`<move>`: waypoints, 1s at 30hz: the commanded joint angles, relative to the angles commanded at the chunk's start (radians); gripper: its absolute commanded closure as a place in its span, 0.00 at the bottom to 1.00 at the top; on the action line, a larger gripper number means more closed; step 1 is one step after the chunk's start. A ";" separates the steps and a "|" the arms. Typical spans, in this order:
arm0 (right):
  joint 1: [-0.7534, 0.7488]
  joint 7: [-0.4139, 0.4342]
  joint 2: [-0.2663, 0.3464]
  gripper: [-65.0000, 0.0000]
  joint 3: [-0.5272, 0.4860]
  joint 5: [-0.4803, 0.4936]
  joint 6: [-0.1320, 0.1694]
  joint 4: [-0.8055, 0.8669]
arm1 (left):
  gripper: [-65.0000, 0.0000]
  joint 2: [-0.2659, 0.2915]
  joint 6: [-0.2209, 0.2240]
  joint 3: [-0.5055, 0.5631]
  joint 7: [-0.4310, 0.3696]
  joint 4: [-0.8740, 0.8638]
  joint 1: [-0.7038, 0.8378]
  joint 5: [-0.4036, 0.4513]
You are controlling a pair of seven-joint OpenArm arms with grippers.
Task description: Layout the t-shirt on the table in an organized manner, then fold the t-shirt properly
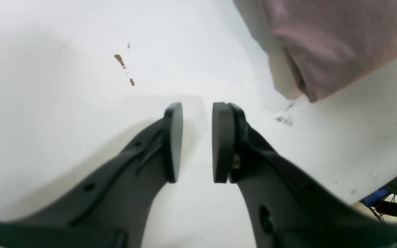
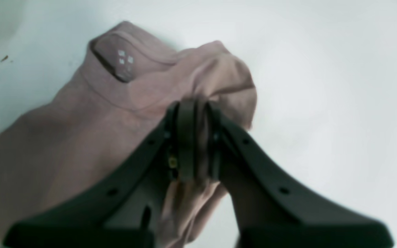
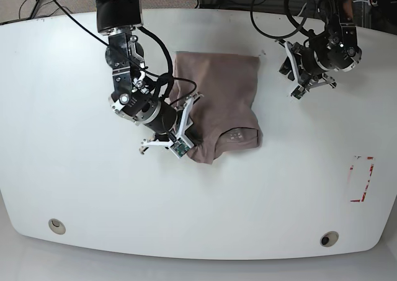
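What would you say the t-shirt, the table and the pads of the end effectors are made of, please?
The t-shirt looks like soft matte knit, likely cotton: it drapes, wrinkles, and has a ribbed collar. The table seems a glossy white laminate or coated board, showing soft reflections and scuffs. The left end effector has matte black pads, perhaps rubber or plastic.

Soft cloth t-shirt (image 3: 217, 95), glossy table (image 3: 74, 188)

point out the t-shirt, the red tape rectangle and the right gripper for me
t-shirt (image 3: 217, 89): base view, flat middle of the cloth.
red tape rectangle (image 3: 370, 180): base view, its right strip, near the table's right edge.
right gripper (image 2: 195, 113): right wrist view, between the fingertips, shut on a bunched fold.
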 joint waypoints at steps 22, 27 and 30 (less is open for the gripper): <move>-0.055 0.068 0.023 0.91 0.083 0.000 0.002 0.038 | 0.81 0.000 0.000 0.020 0.000 -0.057 -0.002 -0.002; -0.058 0.075 0.028 0.90 0.150 0.000 0.002 -0.021 | 0.81 0.000 0.000 0.021 0.000 -0.055 -0.003 -0.002; -0.035 0.075 0.028 0.90 0.192 -0.006 0.002 -0.081 | 0.81 0.002 0.000 0.037 0.000 -0.055 -0.006 -0.002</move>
